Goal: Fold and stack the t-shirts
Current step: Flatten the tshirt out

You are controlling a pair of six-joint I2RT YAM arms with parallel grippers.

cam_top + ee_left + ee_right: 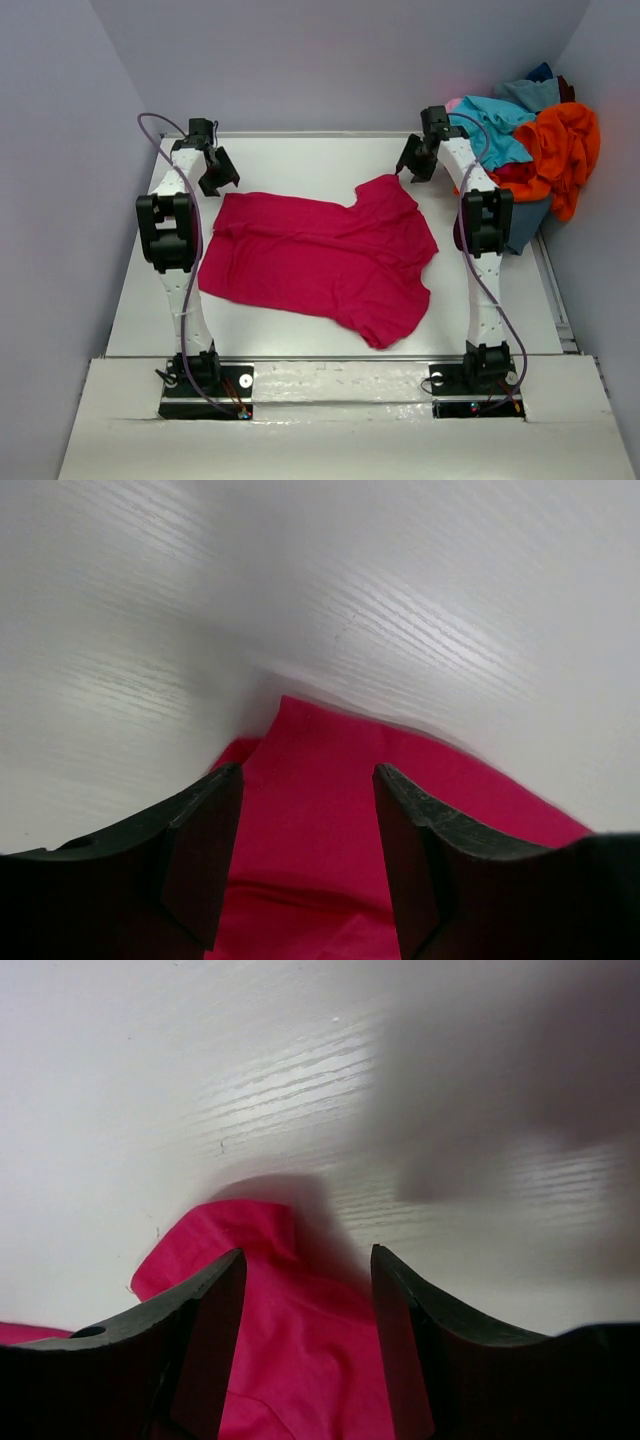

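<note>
The crimson t-shirt [320,255] lies spread flat in the middle of the desk [300,165], its far edge running from just beside the left hand [217,178] across to the right hand [417,162]. Both hands stand partly open and hold nothing. Each wrist view shows dark fingers [205,850] set apart with red cloth below the gap: a far corner under the left, a rounded sleeve edge under the right. The other shirts (orange, turquoise, dark blue, a bit of pink) sit in a heap [540,140] at the far right corner, well apart from the spread one. The step in hand looks like taking hold of the far edge to begin a fold. To do it well, each hand should come straight down over its bit of cloth and pinch close to the border rather than deep into the body, with both closing together. Both should then lift evenly and carry toward the near side, keeping the edge taut between them so nothing bunches or skews.
</note>
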